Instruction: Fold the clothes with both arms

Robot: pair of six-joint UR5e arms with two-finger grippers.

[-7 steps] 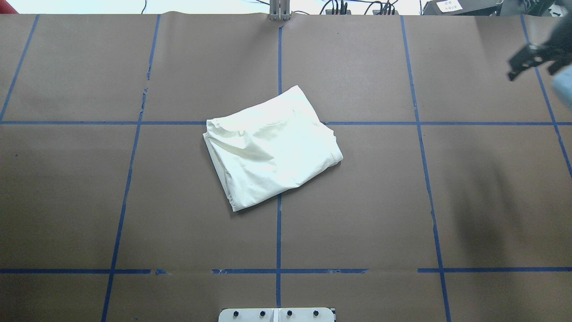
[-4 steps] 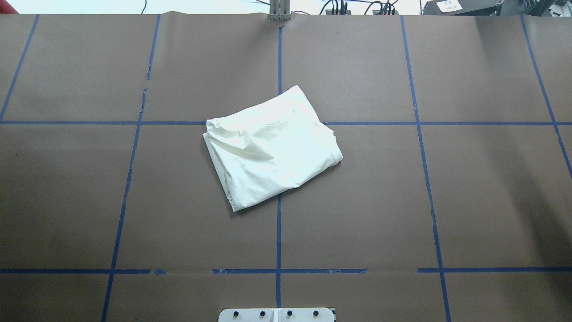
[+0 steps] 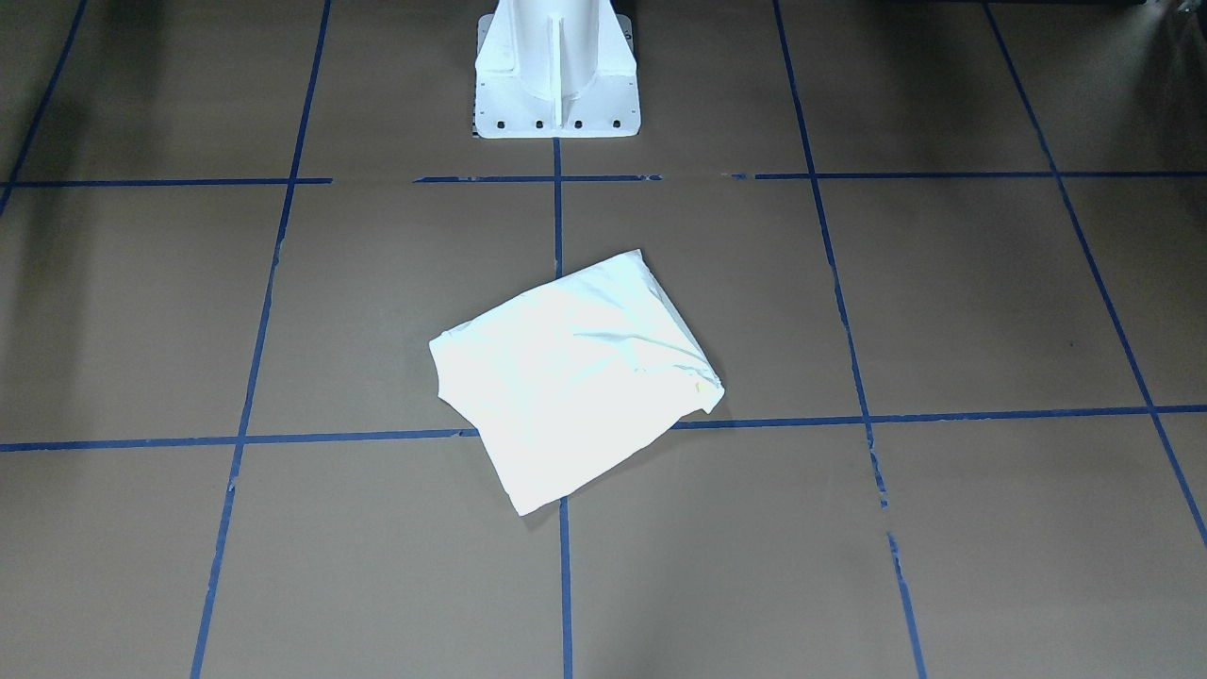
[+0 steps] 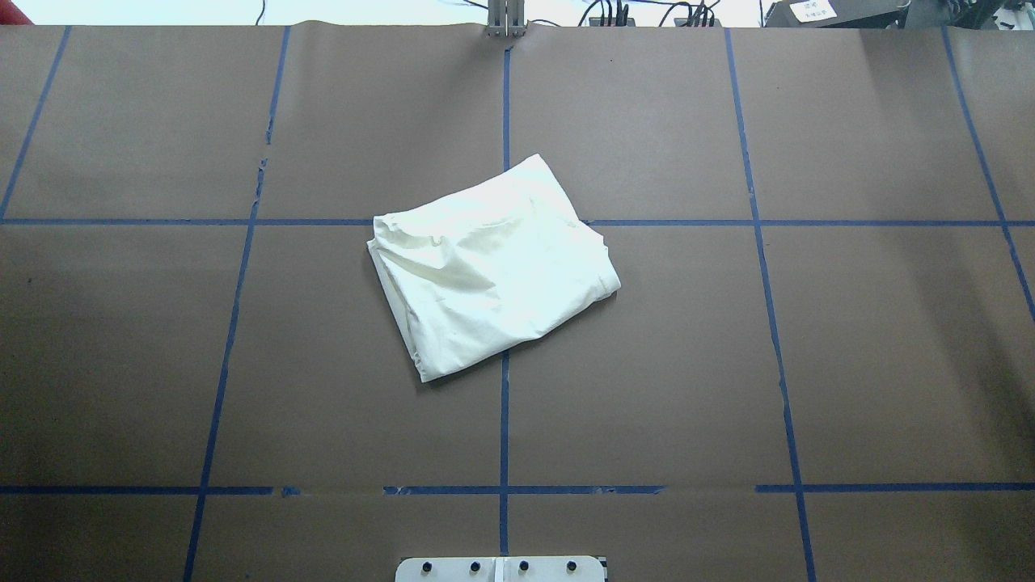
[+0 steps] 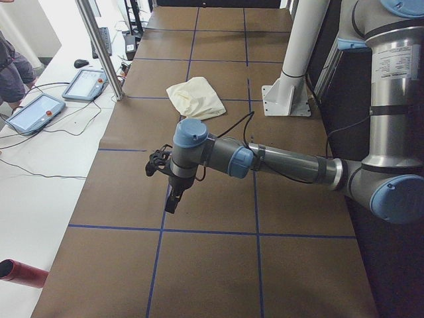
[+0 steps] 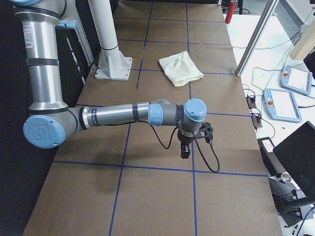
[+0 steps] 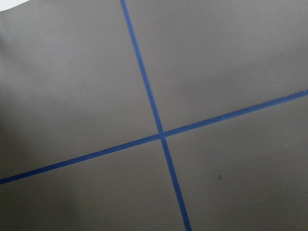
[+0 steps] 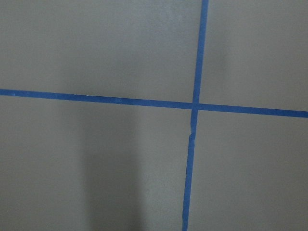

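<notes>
Left fingers (image 5: 171, 201), right fingers (image 6: 185, 151): well apart from shirt (image 4: 493, 267).

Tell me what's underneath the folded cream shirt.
The shirt lies on the brown paper table cover, where two blue tape lines run in beneath it. Their crossing is covered, as are the shirt's inner layers.

the table (image 4: 121, 364) is big and covered in brown paper (image 4: 647, 121). blue tape (image 4: 504, 420) makes lines on it, like big squares. the tape is torn in a few spots. past the far side is a white top (image 5: 40, 199) with two flat screens (image 5: 85, 84) and thin black wires (image 4: 614, 11) lying on it. a shiny metal post (image 5: 99, 50) stands at the far edge of the table. a red tube (image 5: 20, 273) lies near the left end. the light is bright, with soft shadows (image 4: 930, 323) on the paper.
</notes>
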